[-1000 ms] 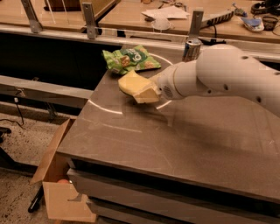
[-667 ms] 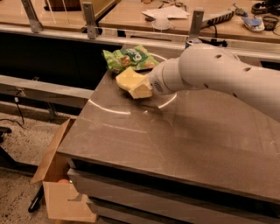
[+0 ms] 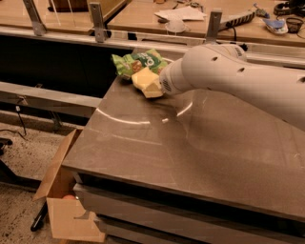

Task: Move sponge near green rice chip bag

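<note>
The pale yellow sponge (image 3: 144, 80) is at the far left corner of the grey table (image 3: 190, 143), right next to the bright green rice chip bag (image 3: 137, 61) and touching or almost touching its front edge. My gripper (image 3: 153, 87) is at the end of the white arm (image 3: 228, 76), which reaches in from the right. The gripper is opening and letting go of the sponge low over the table. The wrist hides most of the fingers. The bag lies crumpled at the table's back left edge.
An open cardboard box (image 3: 59, 200) stands on the floor at the table's left front. A metal rail with posts (image 3: 95, 21) runs behind the table, with a counter carrying papers (image 3: 183, 12) beyond it. The table's left edge drops off just beside the sponge.
My arm has moved left and towards the back with the sponge in the gripper, bringing the sponge up against the green bag.
</note>
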Motion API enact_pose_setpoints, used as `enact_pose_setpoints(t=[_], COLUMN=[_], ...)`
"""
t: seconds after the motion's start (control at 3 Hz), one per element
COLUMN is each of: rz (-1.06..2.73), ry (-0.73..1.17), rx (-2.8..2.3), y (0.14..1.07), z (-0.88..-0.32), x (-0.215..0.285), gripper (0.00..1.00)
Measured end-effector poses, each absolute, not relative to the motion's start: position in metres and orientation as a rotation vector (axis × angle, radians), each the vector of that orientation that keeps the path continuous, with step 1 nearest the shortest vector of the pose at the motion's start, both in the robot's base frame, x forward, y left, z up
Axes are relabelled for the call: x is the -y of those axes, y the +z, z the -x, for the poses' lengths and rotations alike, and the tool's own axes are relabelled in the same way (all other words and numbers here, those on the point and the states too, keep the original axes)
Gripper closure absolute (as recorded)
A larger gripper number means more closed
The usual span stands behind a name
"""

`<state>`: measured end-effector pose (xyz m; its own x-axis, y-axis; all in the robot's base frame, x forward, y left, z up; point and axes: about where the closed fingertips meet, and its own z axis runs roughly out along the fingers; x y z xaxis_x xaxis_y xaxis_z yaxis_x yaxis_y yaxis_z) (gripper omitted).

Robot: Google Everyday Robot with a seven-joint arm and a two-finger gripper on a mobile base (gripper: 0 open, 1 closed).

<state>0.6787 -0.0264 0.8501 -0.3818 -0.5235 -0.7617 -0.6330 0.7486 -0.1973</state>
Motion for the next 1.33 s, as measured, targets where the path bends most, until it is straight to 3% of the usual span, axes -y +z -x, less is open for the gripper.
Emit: enact_pose_setpoints(t=[0.33, 0.67, 1.33], rz=[0.846, 0.828, 0.727], ry=[0.143, 0.14, 0.152], rx=[-2.096, -2.108, -2.105], y=[0.842, 0.839, 0.857], z=[-0.68, -0.675, -0.625], x=[0.032, 0.038, 0.107], gripper=[0.19, 0.0, 0.0])
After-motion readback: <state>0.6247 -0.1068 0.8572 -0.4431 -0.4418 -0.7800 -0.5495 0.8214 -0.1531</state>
